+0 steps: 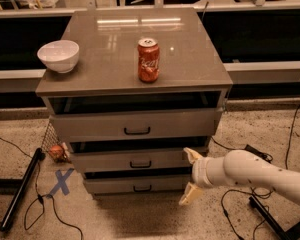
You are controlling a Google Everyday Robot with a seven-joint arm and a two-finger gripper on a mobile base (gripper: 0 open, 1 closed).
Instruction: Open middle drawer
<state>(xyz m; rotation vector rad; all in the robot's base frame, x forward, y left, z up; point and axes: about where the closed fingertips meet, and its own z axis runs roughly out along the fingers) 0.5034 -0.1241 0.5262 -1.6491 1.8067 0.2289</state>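
While the grey-brown cabinet [190,59] fills the centre of the view and serves as reference, its three drawers are stacked on its front face, each with a dark gap above its panel. The white arm [255,173] enters from the right of the cabinet and reaches toward the lower right part of the cabinet's front. The middle drawer [105,161] sits between the taller top drawer [90,126] and the low bottom drawer [110,185]; its small dark bar handle is at the centre of its panel, and its front lies near flush with the cabinet's other fronts. The gripper [190,175] is at the cabinet's front right, level with the middle and bottom drawers, well to the right of the handle. Its two pale fingers [192,155] are spread wide apart and grip nothing; the upper one overlaps the right end of the middle drawer's panel, contact not determinable. A white bowl [58,55] rests on the cabinet top at its left edge. A red can [148,60] stands upright near the centre of the cabinet top. A blue tape cross [61,181] lies on the floor left of the cabinet's base.
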